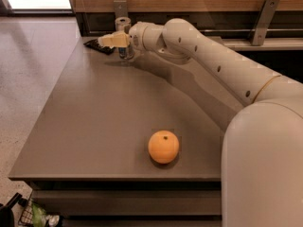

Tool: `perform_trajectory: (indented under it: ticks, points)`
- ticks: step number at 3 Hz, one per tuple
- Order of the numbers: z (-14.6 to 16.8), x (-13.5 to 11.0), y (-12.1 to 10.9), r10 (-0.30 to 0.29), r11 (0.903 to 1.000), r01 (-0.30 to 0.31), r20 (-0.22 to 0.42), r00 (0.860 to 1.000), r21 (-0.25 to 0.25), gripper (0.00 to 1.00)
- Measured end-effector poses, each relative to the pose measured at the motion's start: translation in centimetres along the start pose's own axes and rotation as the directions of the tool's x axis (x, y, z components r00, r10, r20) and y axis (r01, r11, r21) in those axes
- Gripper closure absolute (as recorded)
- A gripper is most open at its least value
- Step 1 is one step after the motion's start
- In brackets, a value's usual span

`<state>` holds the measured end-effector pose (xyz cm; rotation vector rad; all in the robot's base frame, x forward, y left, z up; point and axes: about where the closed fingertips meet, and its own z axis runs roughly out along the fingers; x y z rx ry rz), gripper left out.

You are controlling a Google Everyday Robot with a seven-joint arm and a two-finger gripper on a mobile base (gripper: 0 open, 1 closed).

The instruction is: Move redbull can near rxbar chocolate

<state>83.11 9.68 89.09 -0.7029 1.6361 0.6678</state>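
Note:
The redbull can stands upright at the far left corner of the grey table; its silver top shows and its lower body is partly hidden. The rxbar chocolate, a flat dark bar, lies just left of the can, close to the table's back edge. My gripper is at the can, its pale end crossing in front of the can's middle and reaching left towards the bar. The arm comes in from the right.
An orange sits near the table's front edge, right of centre. A wooden wall with a metal bracket runs behind the table. The floor lies to the left, and a basket is below the front left corner.

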Motion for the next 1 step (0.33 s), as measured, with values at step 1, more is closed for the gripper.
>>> perform_trajectory:
  ticks: [1]
  points:
    - [0.01,0.0,0.01,0.0,1.0,0.0,0.0,1.0,0.0,0.0]
